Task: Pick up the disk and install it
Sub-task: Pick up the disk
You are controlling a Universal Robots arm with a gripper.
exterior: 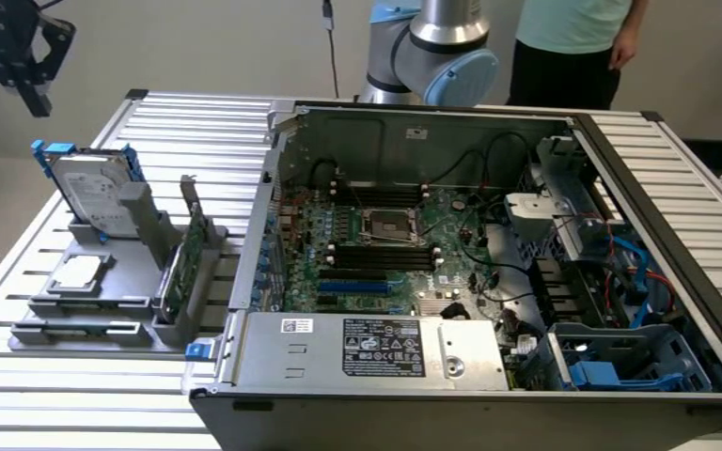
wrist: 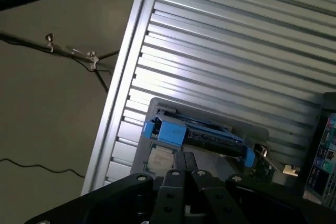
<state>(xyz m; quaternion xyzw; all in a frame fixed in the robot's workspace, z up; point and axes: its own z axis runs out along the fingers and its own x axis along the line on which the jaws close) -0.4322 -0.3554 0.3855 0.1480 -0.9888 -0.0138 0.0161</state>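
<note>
Black angular tool [exterior: 33, 94] hangs pinched narrow, fingertips [wrist: 178, 161] together, holding nothing. Below it, apart, the flat silver-grey metal disk [exterior: 95, 193] with blue plastic rails stands upright in a grey moulded holder [exterior: 142, 221] on the ribbed aluminium counter [exterior: 185, 122].

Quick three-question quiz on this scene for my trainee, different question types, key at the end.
1. True or false: the disk is already inside the computer case.
2. Pick one. The gripper is: A) shut on the disk; B) shut and empty, raised clear of the disk; C) open, inside the case.
3. Short answer: which part stands on edge in the grey holder, between the disk and the case?

Key: 1 false, since it stands upright in the holder. 2 B. 3 the green card.
</note>
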